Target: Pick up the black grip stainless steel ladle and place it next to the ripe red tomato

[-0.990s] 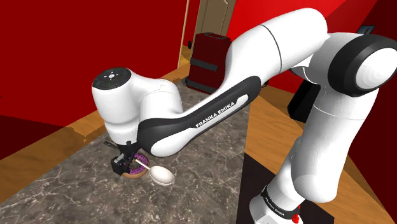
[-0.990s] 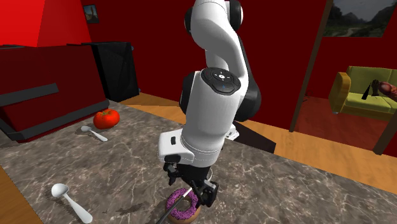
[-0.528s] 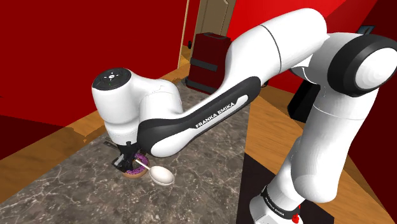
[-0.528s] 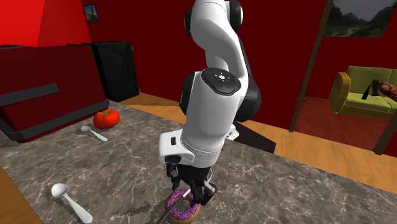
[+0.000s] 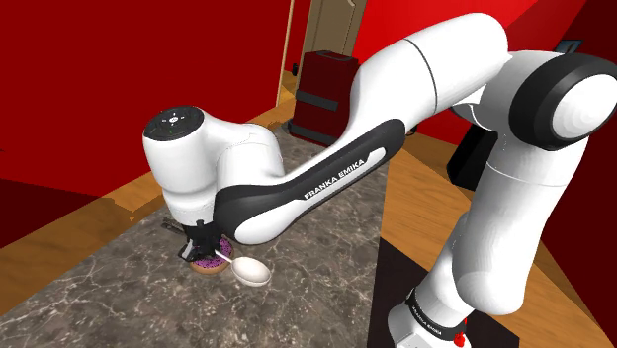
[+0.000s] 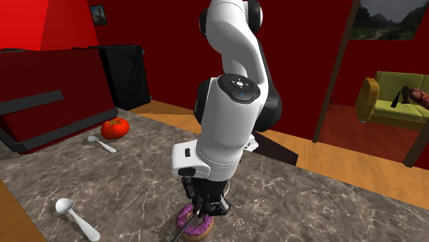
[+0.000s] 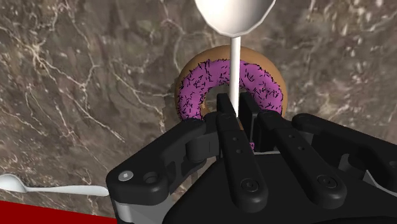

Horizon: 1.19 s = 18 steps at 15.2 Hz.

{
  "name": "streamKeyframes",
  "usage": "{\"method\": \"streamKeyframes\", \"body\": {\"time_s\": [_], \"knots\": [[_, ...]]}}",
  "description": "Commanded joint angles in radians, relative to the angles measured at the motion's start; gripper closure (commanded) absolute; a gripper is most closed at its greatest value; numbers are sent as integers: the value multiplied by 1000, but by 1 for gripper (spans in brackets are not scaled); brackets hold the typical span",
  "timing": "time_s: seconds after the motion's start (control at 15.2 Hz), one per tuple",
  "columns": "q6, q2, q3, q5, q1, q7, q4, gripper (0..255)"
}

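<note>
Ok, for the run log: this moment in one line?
grasp | jaws shut on ladle handle | ladle across donut | tomato apart

Your arm (image 5: 297,183) bends low, its gripper (image 7: 234,109) pointing down with fingers pinched on the ladle (image 7: 235,57) handle.

Gripper (image 6: 204,206) fingers were spread wide a second ago, now they've pinched together. Looks like they're clamped on the ladle (image 7: 235,57) handle, right above the donut (image 7: 198,86).
</note>
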Motion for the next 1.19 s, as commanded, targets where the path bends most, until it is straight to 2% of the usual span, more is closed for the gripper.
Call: {"method": "streamKeyframes", "body": {"time_s": [0.0, 1.12], "knots": [[-1, 0, 0, 0, 0, -1, 1, 255], [-184, -113, 19, 103, -16, -104, 110, 255]]}}
